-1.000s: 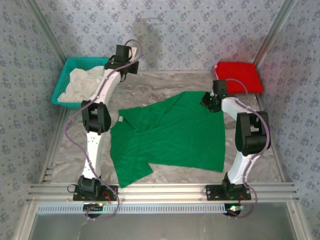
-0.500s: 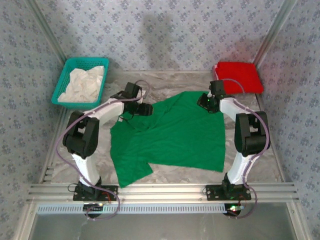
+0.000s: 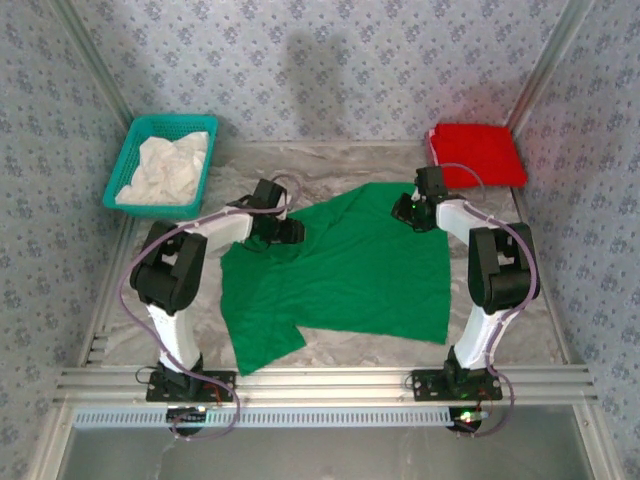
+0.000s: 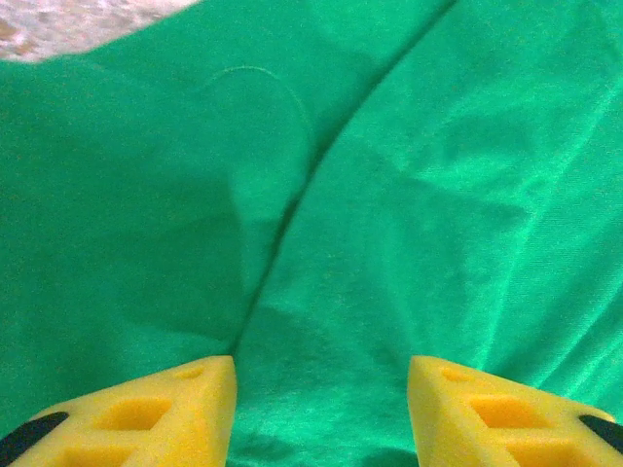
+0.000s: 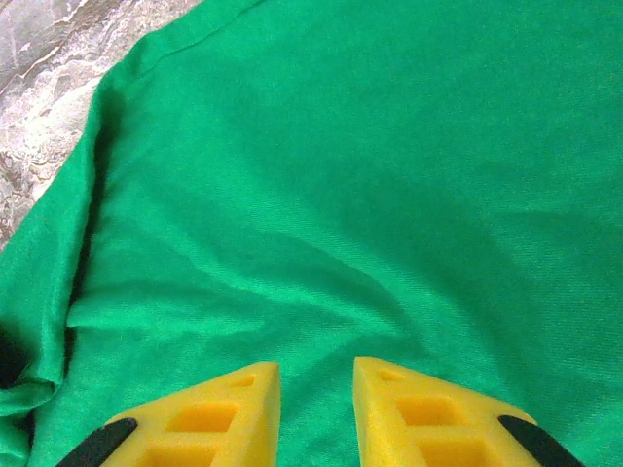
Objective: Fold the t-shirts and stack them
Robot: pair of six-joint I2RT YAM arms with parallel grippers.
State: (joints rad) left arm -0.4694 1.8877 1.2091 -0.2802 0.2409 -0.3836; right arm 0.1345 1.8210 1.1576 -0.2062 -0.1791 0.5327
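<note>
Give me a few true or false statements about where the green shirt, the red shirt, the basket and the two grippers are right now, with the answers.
1. The green t-shirt lies spread out on the table. True.
2. The red t-shirt lies in the teal basket. False: it sits folded at the table's far right corner; the basket holds white cloth.
3. The left gripper is open, just above green fabric. True.
4. The right gripper is above the red t-shirt. False: it is above the green t-shirt, near its far right edge.
</note>
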